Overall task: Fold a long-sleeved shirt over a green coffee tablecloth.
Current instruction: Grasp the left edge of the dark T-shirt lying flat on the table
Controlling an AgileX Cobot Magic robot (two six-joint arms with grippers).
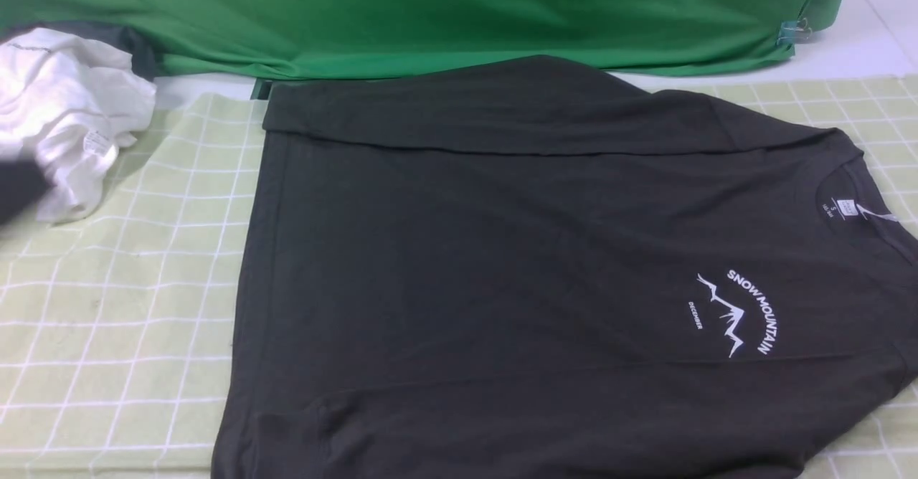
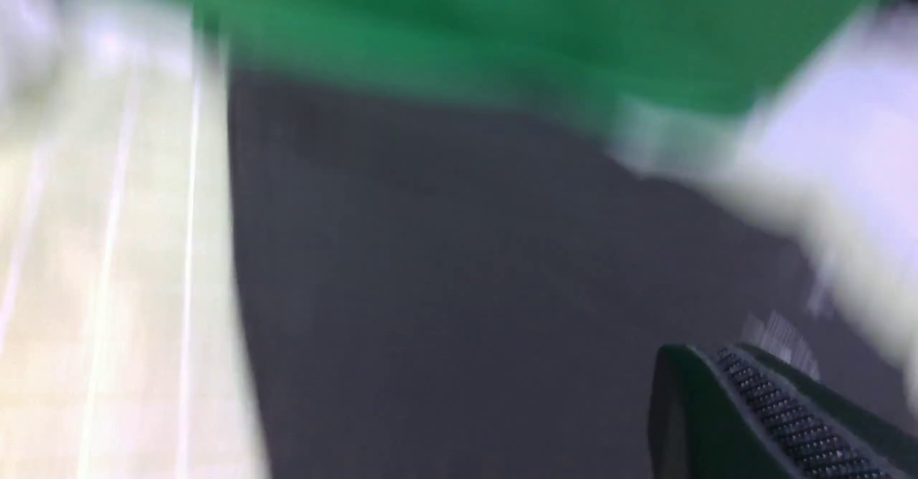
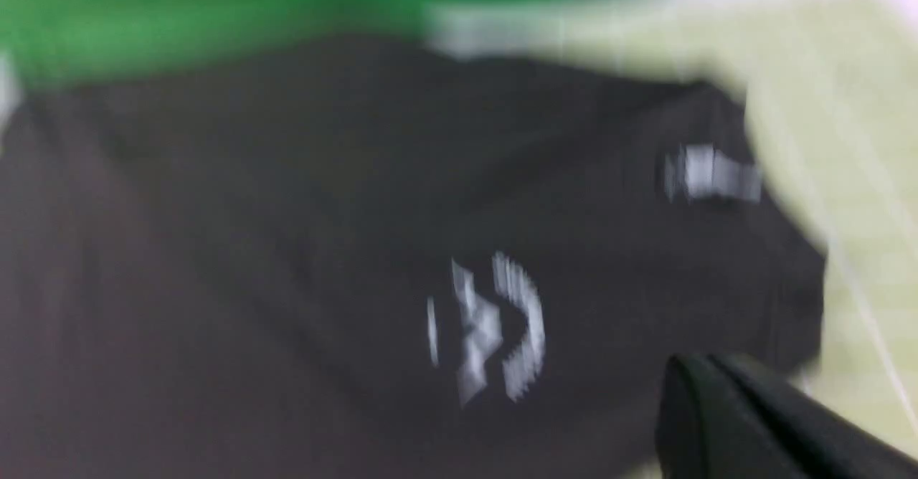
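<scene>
The long-sleeved shirt [image 1: 502, 264] lies flat on the green coffee tablecloth [image 1: 115, 307], collar toward the right and hem toward the left. A band of its fabric is folded over along the far edge. Its white mountain print [image 1: 739, 314] faces up. Only my left arm shows in the front view. In the blurred left wrist view, my left gripper [image 2: 706, 356] hangs above the shirt [image 2: 445, 285] with its jaws pressed together and nothing between them. In the right wrist view, my right gripper [image 3: 699, 364] is also shut and empty, above the shirt [image 3: 287, 249] near the print [image 3: 495, 328].
A crumpled white garment [image 1: 64, 113] lies at the far left on the tablecloth, with a dark cloth [image 1: 18, 188] beside it. Bright green fabric [image 1: 430, 13] hangs along the back, held by a clip [image 1: 792, 31]. The shirt's near edge runs out of view.
</scene>
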